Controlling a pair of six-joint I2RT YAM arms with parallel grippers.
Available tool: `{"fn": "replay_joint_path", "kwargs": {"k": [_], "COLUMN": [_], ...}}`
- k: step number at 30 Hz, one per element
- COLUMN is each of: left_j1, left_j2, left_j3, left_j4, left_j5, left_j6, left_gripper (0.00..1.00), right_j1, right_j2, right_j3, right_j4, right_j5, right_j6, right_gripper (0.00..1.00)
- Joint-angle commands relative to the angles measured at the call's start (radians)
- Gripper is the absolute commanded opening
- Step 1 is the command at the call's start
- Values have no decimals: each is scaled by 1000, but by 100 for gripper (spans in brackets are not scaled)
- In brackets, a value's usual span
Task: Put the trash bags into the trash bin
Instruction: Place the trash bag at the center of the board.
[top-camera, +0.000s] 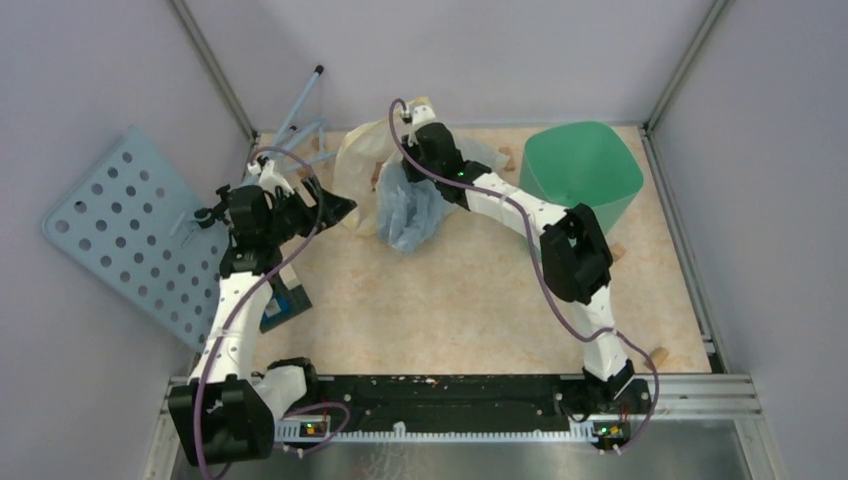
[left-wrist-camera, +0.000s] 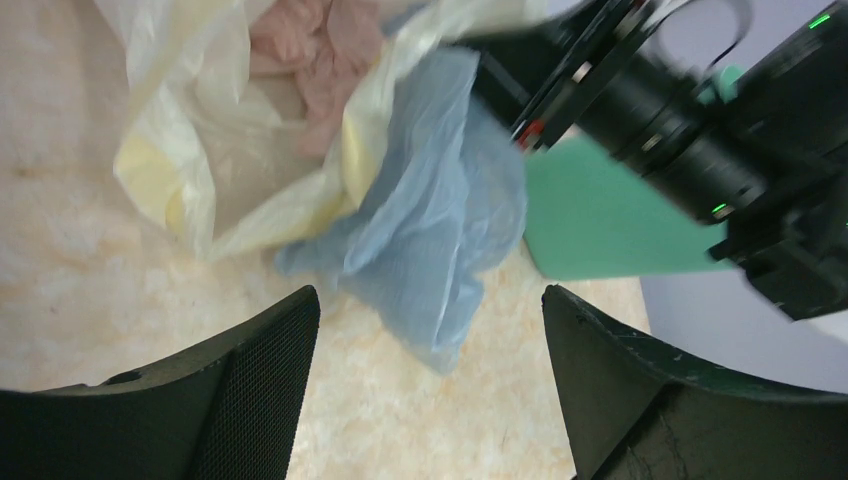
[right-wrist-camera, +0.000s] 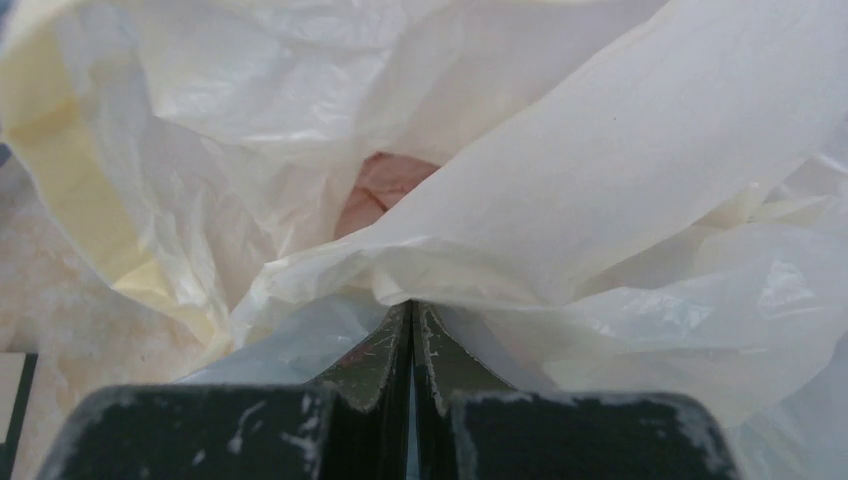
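Right jaws are closed tight on film, seemingly the trash bag (top-camera: 408, 212) hanging under them, with the whitish bag (top-camera: 353, 160) caught too. Left jaws stand wide, empty. The right arm should lift slowly, free the whitish film, then swing right to the trash bin (top-camera: 580, 170).

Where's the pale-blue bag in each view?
Top external: pale-blue bag left of centre, just right of the whitish bag.
Left wrist: centre, right of the whitish bag.
Right wrist: not clearly distinguishable; the whitish bag fills the view.
Shared landmark: the whitish bag.
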Motion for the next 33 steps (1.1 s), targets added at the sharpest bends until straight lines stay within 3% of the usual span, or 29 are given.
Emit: {"fn": "replay_joint_path", "kwargs": {"k": [1, 6, 21, 31, 33], "left_j1": [-2, -2, -3, -50, -80], "left_j2": [-35, -55, -147, -235, -237], "left_j3": [-64, -90, -155, -226, -220], "left_j4": [-15, -15, -75, -51, -51], "left_j5": [47, 66, 169, 169, 151], "left_j6": [52, 55, 26, -41, -56], "left_gripper": [87, 87, 86, 86, 86], "right_j1": [-6, 3, 21, 20, 20], "right_j2": [-88, -275, -842, -983, -986], "right_j3": [74, -73, -750, -1026, -1029], "right_j4": [-11, -7, 116, 118, 85], "right_j5": [0, -68, -200, -175, -150], "right_j6": [-62, -85, -11, 87, 93], "right_gripper": [0, 0, 0, 1, 12]}}
